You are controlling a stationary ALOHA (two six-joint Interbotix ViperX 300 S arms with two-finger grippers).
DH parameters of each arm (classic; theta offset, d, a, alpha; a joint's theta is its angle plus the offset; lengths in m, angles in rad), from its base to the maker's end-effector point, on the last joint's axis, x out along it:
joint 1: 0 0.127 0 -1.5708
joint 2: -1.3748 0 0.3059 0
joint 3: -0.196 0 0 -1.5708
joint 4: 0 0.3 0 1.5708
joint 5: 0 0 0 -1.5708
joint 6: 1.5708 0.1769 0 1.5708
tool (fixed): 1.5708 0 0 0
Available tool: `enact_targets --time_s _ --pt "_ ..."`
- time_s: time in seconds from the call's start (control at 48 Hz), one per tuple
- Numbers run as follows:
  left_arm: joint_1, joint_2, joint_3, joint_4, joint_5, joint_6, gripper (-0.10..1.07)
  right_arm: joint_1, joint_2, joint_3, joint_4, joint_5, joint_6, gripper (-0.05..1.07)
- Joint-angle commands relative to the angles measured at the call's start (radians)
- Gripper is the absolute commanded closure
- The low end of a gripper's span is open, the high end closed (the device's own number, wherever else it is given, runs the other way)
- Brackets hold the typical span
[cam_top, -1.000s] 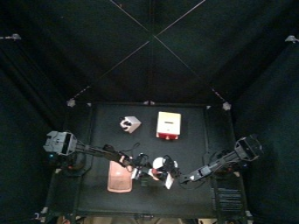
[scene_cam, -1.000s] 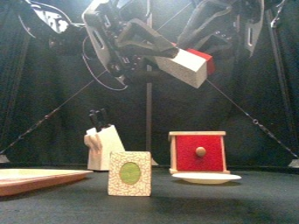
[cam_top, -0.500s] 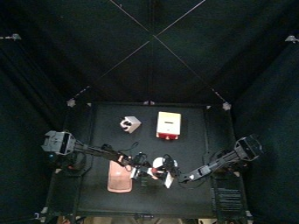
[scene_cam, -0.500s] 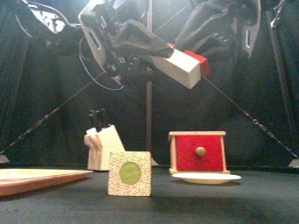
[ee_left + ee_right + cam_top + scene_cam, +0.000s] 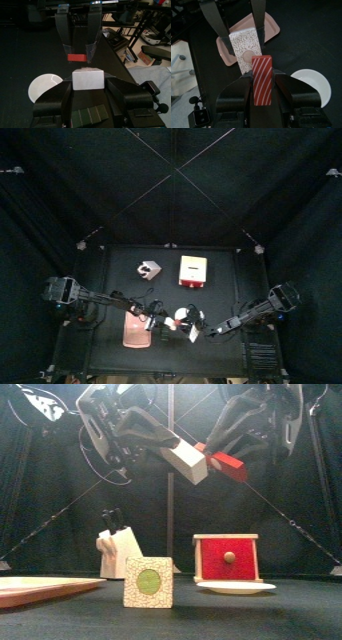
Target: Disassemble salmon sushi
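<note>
The small white block of rice (image 5: 185, 462) and the red-orange striped salmon slab (image 5: 229, 466) hang in the air above the front part of the black counter (image 5: 227, 278), just beside each other with a small gap. The left gripper (image 5: 88, 82) is grasping the white block; the right gripper (image 5: 261, 80) is grasping the salmon slab by its long sides. Below, near the front edge, lie a flat pink tray (image 5: 40, 589), a cream block with a green oval (image 5: 148, 582) and a small white plate (image 5: 237, 587). Further back stand a red box with a round knob (image 5: 227, 556) and a white holder with dark pieces (image 5: 114, 549). In the top view the held parts are too small to make out. The tray is cut off at the picture's edge in the front view.
</note>
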Motion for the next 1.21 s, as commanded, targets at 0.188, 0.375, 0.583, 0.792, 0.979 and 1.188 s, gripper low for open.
enact_targets --time_s 0.188,0.375,0.583,0.792,0.979,1.188 --pt "0.011 -0.084 0.04 -0.002 -0.005 0.006 0.43 -0.002 -0.026 -0.008 -0.002 0.002 -0.002 0.46" --pt "0.012 -0.086 0.043 0.0 -0.005 0.006 0.43 -0.005 -0.026 -0.008 -0.002 0.002 -0.002 0.46" --pt "0.014 -0.086 0.043 0.0 -0.006 0.006 0.43 -0.003 -0.026 -0.008 -0.002 0.002 -0.002 0.46" --pt "0.018 -0.084 0.043 0.0 -0.005 0.008 0.43 -0.003 -0.026 -0.008 0.014 0.002 0.0 0.46" --pt "0.028 -0.083 0.043 0.0 -0.005 0.006 0.43 -0.002 -0.026 -0.008 0.04 0.002 0.003 0.46" --pt "0.031 -0.084 0.04 0.002 -0.005 0.008 0.43 0.0 -0.023 -0.006 0.11 0.002 0.005 0.46"
